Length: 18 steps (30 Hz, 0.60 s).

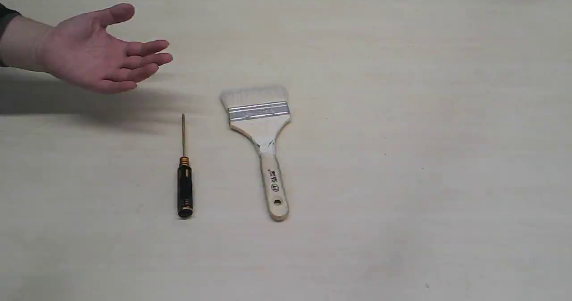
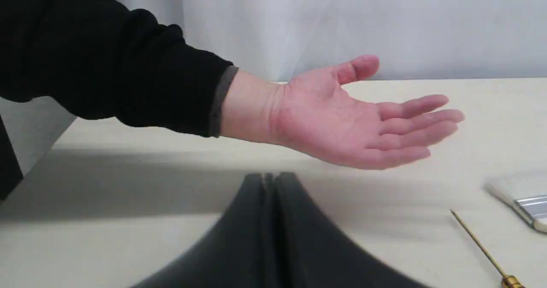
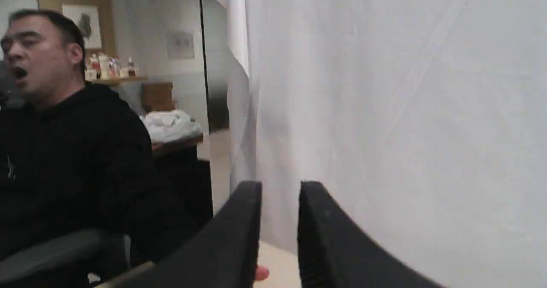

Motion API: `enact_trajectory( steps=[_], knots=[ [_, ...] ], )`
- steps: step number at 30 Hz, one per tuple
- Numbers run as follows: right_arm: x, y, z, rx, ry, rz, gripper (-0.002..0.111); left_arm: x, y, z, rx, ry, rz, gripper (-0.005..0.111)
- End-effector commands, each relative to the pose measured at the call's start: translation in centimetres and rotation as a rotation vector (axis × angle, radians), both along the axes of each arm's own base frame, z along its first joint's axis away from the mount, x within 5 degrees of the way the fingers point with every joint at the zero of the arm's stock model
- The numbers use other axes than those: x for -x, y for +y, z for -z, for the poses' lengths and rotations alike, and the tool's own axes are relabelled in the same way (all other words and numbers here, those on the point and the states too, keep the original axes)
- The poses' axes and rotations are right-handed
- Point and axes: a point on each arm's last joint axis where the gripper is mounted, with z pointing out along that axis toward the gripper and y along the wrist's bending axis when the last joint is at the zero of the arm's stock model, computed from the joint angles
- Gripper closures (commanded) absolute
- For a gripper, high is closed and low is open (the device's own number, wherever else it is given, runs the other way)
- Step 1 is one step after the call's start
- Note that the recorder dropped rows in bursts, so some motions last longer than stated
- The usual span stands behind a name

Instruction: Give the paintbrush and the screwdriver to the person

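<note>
progress check: basically nothing done yet. the brush (image 1: pixel 264 147) lies flat mid-table (image 1: pixel 402 158), bristles toward the far edge and handle toward the near one. the screwdriver (image 1: pixel 184 180) lies near it on the left, apart from it, with its shaft pointing the same way. the hand (image 1: pixel 96 53) is out over the far left of the table, palm up and empty, a bit beyond the screwdriver's tip.

my left gripper (image 2: pixel 270 177) has its jaws pressed together with nothing between them. it sits low over the table with the hand right ahead of it, and that camera also catches the screwdriver's shaft and a corner of the brush. my right gripper (image 3: pixel 280 185) shows a narrow gap between its jaws and holds nothing either. it's aimed up at a white curtain (image 3: pixel 384 108), not at the table (so not much help right now). neither arm shows in the exterior view, so i'd say both are well back from the tools.

what's left: two pickups and two handovers, i.e. everything. nothing sits between me and either tool. my guess at the fiddly bits: both lie flat on the table, the screwdriver is slim and looks like it could roll, and my left jaws have to open first. the hand is also close to that shaft tip, so i'd go careful there.
</note>
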Motion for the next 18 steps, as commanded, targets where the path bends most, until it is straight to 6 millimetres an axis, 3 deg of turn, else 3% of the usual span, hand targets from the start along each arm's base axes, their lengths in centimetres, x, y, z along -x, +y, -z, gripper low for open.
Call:
enact_trajectory(
  steps=[1,5,9,14,18],
  knots=[
    [-3.0,-0.3,-0.5,0.047,0.13,0.008,0.089,0.0,-0.1,0.0,0.003,-0.007,0.009,0.107],
    [-6.3,-0.4,-0.4,0.04,0.257,-0.036,0.089,0.0,-0.1,0.0,0.006,-0.006,0.009,0.107],
    [-9.6,0.2,1.3,0.048,0.37,-0.108,0.089,0.0,-0.1,0.0,0.006,-0.006,0.009,0.107],
    [-12.6,4.5,4.6,0.186,0.409,-0.235,0.089,0.0,-0.1,0.0,0.006,-0.006,0.009,0.107],
    [-14.8,8.8,8.3,0.275,0.487,-0.201,0.089,0.0,-0.1,0.0,0.006,-0.006,0.009,0.107]
  ],
)
